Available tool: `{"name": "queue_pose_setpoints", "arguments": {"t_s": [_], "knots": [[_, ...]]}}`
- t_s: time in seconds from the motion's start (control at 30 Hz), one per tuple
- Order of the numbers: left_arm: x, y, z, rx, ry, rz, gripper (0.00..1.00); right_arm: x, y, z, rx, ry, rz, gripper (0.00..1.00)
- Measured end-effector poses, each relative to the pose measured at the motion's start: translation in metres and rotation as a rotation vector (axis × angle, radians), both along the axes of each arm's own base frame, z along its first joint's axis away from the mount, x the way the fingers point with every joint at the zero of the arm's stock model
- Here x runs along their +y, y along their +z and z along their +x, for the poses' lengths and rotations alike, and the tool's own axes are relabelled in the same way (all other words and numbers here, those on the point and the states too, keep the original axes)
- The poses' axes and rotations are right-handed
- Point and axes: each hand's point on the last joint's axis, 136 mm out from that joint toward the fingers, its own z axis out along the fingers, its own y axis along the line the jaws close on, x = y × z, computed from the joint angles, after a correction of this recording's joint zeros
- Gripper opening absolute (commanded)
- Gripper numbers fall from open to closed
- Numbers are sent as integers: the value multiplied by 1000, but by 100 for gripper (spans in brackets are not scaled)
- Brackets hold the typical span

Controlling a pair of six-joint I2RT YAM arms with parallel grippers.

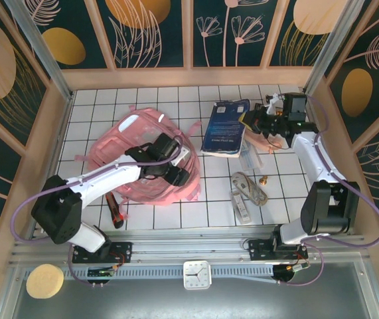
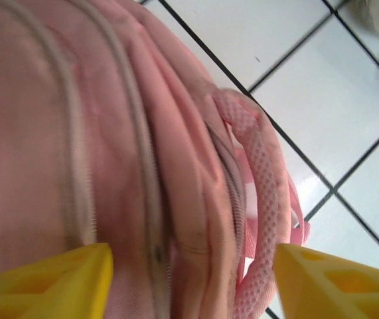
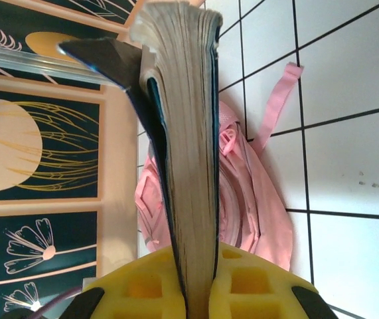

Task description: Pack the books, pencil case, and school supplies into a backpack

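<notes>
**At centre-left, the backpack (image 1: pixel 119 149) lies left of the gripped navy book (image 1: pixel 226 129)**

Centre-left in the top view, the pink backpack sprawls. The left gripper (image 1: pixel 178 174) hangs over its right side, jaws parted astride the fabric. The navy book sits at upper centre, long axis up the frame. The right gripper (image 1: pixel 254 123) is clenched on its right edge, so that arm likely carries it leftward. The cord bundle (image 1: pixel 249 187) and ruler (image 1: pixel 242 207) lie lower right.

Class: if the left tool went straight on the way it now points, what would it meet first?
The backpack: its pink fabric lies straight ahead of the open left tool, seemingly very close, though depth is hard to judge.
</notes>
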Motion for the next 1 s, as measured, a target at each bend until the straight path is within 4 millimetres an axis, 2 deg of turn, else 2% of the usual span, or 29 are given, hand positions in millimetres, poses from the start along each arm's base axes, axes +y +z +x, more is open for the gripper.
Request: {"name": "queue_pose_setpoints", "arguments": {"t_s": [0.23,0.4,0.53,0.63,0.8,1.0], "knots": [[-4,-13,-10,26,-27,39,61,0,-15,-11,37,-1,-1,0],[-3,-30,-11,53,-21,81,60,0,-9,-16,20,0,0,0],[-2,-39,-8,61,-4,104,53,0,-5,-18,8,0,0,0],[-1,-40,-5,53,19,119,43,-1,-5,-20,7,0,0,0],[6,-43,2,39,53,167,2,-1,-3,-23,3,0,0,0],[9,-31,6,32,61,204,0,-1,-1,-25,0,0,0,0]]}}
